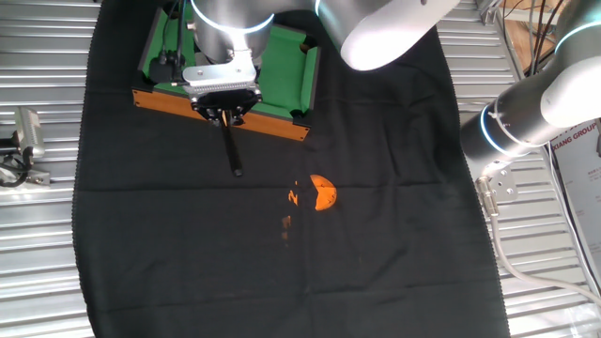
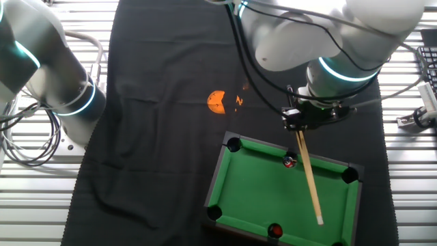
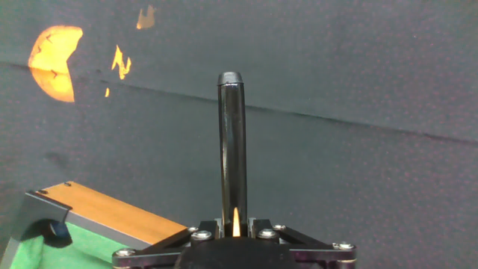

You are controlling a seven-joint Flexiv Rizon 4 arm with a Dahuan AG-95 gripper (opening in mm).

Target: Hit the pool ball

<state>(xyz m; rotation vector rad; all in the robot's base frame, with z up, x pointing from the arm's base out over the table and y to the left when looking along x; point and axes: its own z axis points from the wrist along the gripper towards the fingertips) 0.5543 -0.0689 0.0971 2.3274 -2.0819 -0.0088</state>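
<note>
The green toy pool table [image 2: 259, 205] with a wooden rim stands on black cloth; it also shows in one fixed view [image 1: 286, 70] and the hand view [image 3: 89, 217]. The pool ball [image 2: 289, 162], tiny, bright red with a white spot, lies near the table's far rail, just left of the cue's shaft. My gripper [image 2: 300, 126] [image 1: 225, 115] [image 3: 235, 224] is shut on a cue stick [image 2: 311, 181]. The pale shaft reaches over the felt and its dark butt [image 3: 231, 142] [image 1: 232, 150] sticks out over the cloth. The ball is hidden in the other two views.
A darker red ball [image 2: 275, 231] lies by the near rail. An orange light patch [image 1: 322, 192] [image 2: 216, 102] [image 3: 54, 60] lies on the black cloth. A second robot arm [image 2: 61, 89] [image 1: 526, 113] stands at the cloth's side. Ribbed metal surrounds the cloth.
</note>
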